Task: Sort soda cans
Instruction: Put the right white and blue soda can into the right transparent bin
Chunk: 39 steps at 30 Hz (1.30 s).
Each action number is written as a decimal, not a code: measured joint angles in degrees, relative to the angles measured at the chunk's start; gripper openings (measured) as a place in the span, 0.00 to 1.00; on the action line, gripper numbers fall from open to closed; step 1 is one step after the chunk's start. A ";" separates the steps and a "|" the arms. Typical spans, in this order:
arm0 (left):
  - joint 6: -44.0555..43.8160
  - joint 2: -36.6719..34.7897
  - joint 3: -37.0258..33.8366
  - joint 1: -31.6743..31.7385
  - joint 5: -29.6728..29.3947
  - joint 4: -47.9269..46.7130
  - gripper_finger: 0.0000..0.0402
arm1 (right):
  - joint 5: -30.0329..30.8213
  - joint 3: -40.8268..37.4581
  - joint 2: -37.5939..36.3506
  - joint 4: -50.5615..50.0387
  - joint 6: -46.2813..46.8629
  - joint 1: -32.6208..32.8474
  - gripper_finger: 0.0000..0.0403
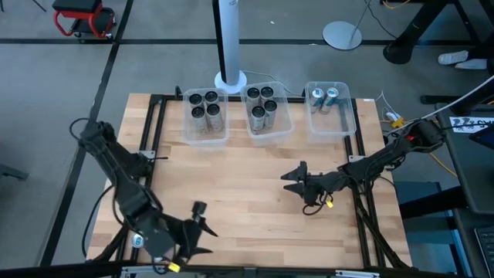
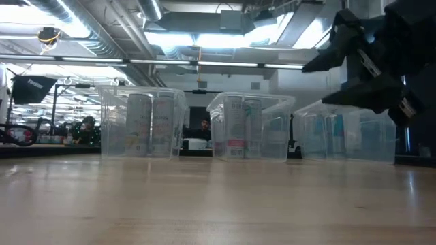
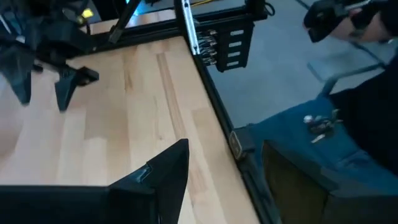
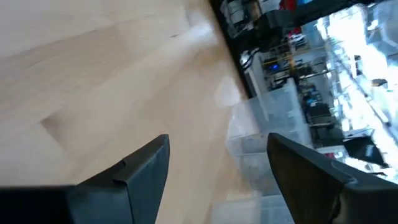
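As the high view looks straight down, the pale wooden table (image 1: 247, 193) fills the centre of the frame, and three clear rectangular plastic bins stand in a row along its upper edge. The left bin (image 1: 205, 116) holds four silver soda cans with dark tops (image 1: 205, 106), the middle bin (image 1: 268, 113) holds four more dark-topped cans (image 1: 262, 104), and the right bin (image 1: 330, 108) holds two cans with pale blue-white tops (image 1: 325, 98). The left gripper (image 1: 202, 229) is at the lower left of the frame, fingers spread and holding nothing. The right gripper (image 1: 294, 178) is right of centre, below the middle bin, also spread and empty. In the low view the three bins stand across the middle of the frame with cans upright inside, and the right gripper (image 2: 327, 82) hangs above the table at the upper right, well apart from the bins. In the left wrist view its own dark fingers (image 3: 165, 180) stand apart over bare wood near the table edge. In the right wrist view the fingers (image 4: 140, 171) are wide apart, with a clear bin at the right.
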 joint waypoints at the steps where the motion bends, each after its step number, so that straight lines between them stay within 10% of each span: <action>1: 0.85 0.94 0.00 0.37 -0.03 0.95 0.48 | 0.00 0.00 0.44 -0.21 0.55 -0.01 0.67; 13: -1.76 6.78 0.00 8.28 0.75 6.23 0.50 | 1.73 0.00 8.52 2.97 6.84 -0.02 0.67; 24: -7.04 6.76 2.98 9.06 8.26 -1.81 0.80 | 1.57 1.66 16.14 7.61 7.69 -0.02 0.67; 39: -51.67 6.72 9.37 -6.74 13.41 -36.60 0.83 | 1.55 2.99 19.42 8.39 8.90 -0.02 0.67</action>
